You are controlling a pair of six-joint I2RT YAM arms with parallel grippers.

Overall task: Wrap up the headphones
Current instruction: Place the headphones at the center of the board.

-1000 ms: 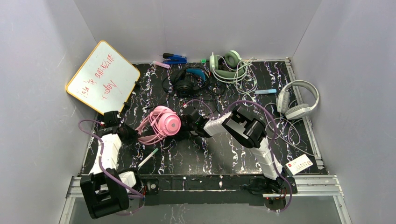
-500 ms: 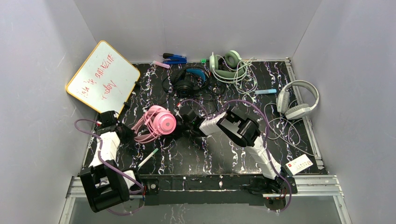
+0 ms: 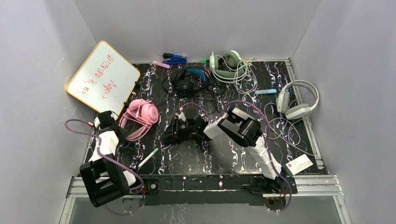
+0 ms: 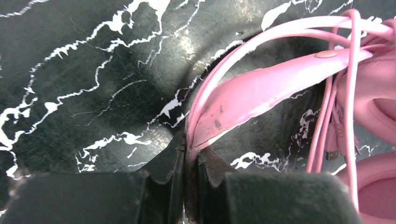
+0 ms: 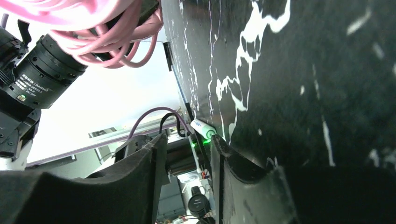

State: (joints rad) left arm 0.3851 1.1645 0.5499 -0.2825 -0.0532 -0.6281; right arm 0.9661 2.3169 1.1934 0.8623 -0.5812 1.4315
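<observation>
The pink headphones (image 3: 140, 114) lie at the left side of the worktop (image 3: 187, 158), just in front of the whiteboard (image 3: 102, 77). Their cord (image 4: 348, 93) is looped around the headband (image 4: 261, 88) in several loose turns.

The left pincer (image 4: 189, 149) is pressed together on the edge of that headband, holding it well in between the fingers. The right pincer (image 5: 187, 154) stands spread with nothing between its fingers. It sits low over the worktop near the middle, close beside the pink set.

The wrap looks close to done on this pair, but nothing pins the loops. The plug end (image 4: 331, 154) hangs free beside the ear cup. If the left pincer drags or tilts the set, the turns could slide off the band and the coil could come undone.

The hold itself is not a weak spot. With the headband deep between the fingers, a small twist should not let it slip out.

The whiteboard stands just behind the set, so a push further left or back could knock it. A marker (image 3: 147, 158) lies near the left arm, where a low sweep could catch it.

The black-and-blue headphones (image 3: 189, 79) and the white-grey headphones (image 3: 296, 100) lie further back with their cords spread out. A reach across them could snag a loop.
</observation>
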